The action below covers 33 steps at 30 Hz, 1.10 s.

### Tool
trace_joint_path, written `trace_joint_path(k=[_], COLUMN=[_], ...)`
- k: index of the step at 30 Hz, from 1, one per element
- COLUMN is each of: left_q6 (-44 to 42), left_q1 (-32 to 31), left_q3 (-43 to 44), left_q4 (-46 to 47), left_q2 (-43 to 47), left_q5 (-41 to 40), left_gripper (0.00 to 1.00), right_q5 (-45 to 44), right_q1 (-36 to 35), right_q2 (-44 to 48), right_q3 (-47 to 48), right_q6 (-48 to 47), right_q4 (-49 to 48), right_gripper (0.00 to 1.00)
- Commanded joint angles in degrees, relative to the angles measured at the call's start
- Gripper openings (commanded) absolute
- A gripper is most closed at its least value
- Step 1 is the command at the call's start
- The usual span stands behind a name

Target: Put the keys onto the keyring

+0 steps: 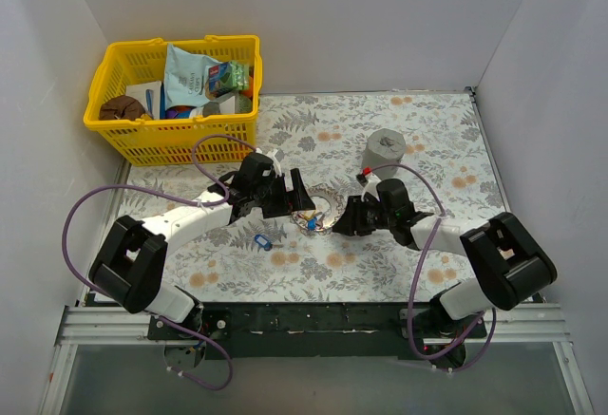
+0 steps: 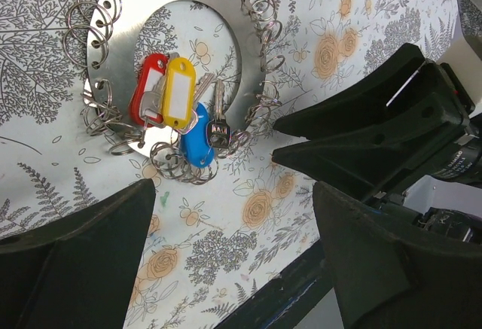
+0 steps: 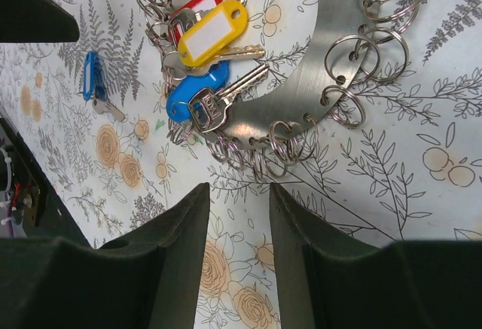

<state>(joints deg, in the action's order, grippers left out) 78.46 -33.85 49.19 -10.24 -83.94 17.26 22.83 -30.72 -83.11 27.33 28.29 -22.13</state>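
Keyring [image 3: 305, 92] cut by top edge; red key [image 3: 197, 4] partly under yellow key [image 3: 213, 31], blade apparently hidden.

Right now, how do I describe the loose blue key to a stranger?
On the floral table, find the silvery keyring at the middle. Toward the near edge and left of it lies a blue key, alone, unlike the bunch at the ring.

A lab test cell: white walls [image 1: 313, 16] boxing in a floral-clothed table [image 1: 427, 130].
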Motion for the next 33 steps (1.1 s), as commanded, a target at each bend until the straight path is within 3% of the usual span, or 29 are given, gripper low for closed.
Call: trace_joint_path(k=[1,17,25,28,33], left_q6=[-0.06,0.47,0.03,0.03,-0.76], left_q1=[0.36,0.27,0.27,0.27,0.45], left_q3=[-0.67,-1.82,-1.99,-2.08,-1.38], left_q4=[0.75,1.80,1.19,1.01,0.93], left_q2=[1.06,0.53,1.67,2.11,3.08], left_q5=[0.85,1.11,0.06,-0.29,-1.08], left_gripper=[0.86,0.86,0.86,0.86,0.86], right_q5=[0.28,0.20,1.61,1.08,-0.50], right_q1=[0.40,0.49,0.49,0.49,0.49], right_q2=[-1.26,-6.09,-7.50,-7.33,-6.80], right_q3=[1.94,3.96,3.43,3.25,4.04], right_q6=[-0.70,0.54,0.27,0.01,-1.83], right_q4=[-3.79,-6.08,-6.61,-6.35,-4.07], right_gripper=[0.45,0.43,0.36,0.28,0.04])
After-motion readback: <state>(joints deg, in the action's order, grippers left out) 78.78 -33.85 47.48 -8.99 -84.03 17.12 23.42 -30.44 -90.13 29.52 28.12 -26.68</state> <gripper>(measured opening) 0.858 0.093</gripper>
